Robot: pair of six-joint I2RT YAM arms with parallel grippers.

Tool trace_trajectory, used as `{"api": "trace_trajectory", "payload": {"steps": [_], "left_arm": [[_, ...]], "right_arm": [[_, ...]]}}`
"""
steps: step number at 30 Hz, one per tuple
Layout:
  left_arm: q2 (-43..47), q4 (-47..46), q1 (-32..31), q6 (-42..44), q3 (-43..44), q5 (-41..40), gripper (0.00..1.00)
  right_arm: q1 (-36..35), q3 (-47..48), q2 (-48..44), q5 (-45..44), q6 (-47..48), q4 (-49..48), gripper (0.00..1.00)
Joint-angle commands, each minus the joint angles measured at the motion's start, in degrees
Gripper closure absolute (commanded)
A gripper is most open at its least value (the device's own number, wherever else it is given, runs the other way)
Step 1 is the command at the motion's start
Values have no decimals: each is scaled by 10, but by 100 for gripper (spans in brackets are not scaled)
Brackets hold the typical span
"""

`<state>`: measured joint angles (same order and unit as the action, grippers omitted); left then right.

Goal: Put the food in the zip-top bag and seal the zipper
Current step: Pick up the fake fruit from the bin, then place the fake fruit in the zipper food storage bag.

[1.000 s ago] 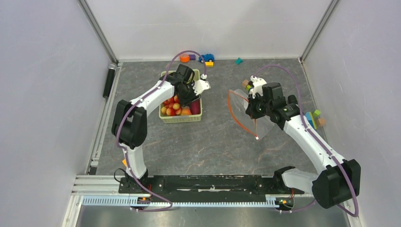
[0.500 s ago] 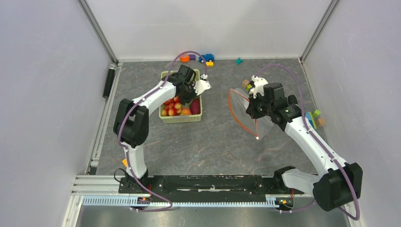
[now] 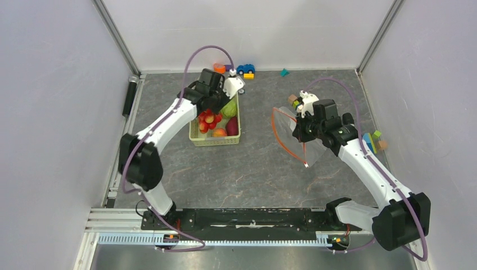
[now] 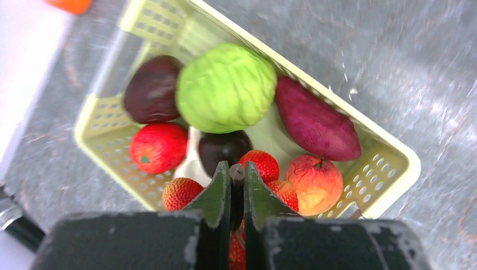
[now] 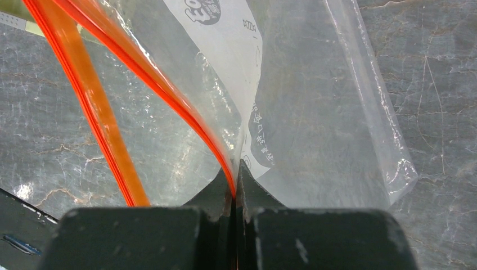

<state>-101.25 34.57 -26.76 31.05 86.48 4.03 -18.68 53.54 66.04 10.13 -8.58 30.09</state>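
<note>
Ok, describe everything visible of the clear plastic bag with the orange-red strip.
The clear plastic bag is thin and see-through, with an orange-red zipper strip along its mouth and a white printed label. The mouth gapes open, the strip bowed into a loop. The right gripper, shut, pinches one mouth edge. It looks empty.

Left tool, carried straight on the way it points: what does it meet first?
Likely the dark purple piece just ahead of the left tool, beside a strawberry; depth is unclear.
</note>
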Motion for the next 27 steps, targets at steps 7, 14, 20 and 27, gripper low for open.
{"api": "trace_trajectory", "payload": {"steps": [7,14,20,27], "left_arm": [[235,-247,0,-260,-111,-116,98],[313,-321,-8,-434,-136,42,98],[332,-390,-32,-516,-130,147,98],[383,-439,-45,-541,-137,197,98]], "right_arm": [[1,-4,29,-2,-55,-26,100],[2,1,64,99,-94,-72,100],[-6,43,92,228,-125,-108,100],[-48,125,107,312,-139,-133,100]]}}
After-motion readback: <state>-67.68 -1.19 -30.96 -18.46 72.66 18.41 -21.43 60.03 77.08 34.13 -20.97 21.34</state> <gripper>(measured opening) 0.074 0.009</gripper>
